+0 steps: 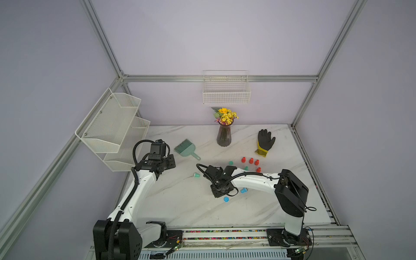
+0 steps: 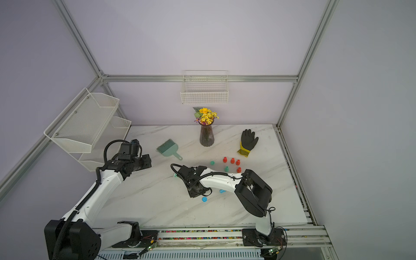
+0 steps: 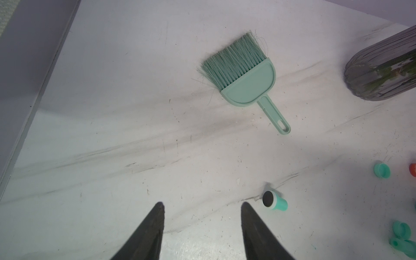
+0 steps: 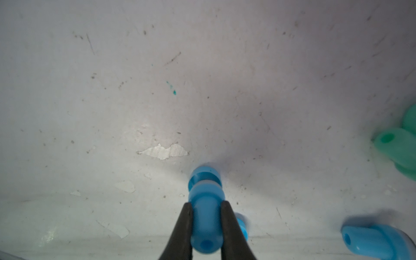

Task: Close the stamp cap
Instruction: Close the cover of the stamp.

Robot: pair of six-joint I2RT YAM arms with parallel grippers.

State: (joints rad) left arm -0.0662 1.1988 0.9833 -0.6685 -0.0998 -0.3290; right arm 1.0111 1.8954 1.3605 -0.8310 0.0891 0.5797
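In the right wrist view my right gripper (image 4: 206, 203) is shut on the narrow handle of a blue stamp (image 4: 206, 225), held upright over the marble table. A blue cap (image 4: 204, 174) sits at the stamp's lower end, against the table, with a thin pale band showing between them. In both top views the wrist hides this grip. A loose blue cap (image 1: 226, 199) lies just in front of that wrist, and a second blue stamp (image 1: 243, 190) lies on its side beside it. My left gripper (image 3: 202, 207) hangs open and holds nothing, far left of these, with a green stamp (image 3: 274, 202) lying near one fingertip.
Several red stamps (image 1: 251, 160), a green cap (image 1: 230, 162) and an upright green stamp (image 1: 246, 168) stand behind the right arm. Further back are a green brush (image 1: 185, 148), a vase of flowers (image 1: 224, 135) and a black glove (image 1: 264, 143). White mesh shelves (image 1: 112, 130) hang at the left.
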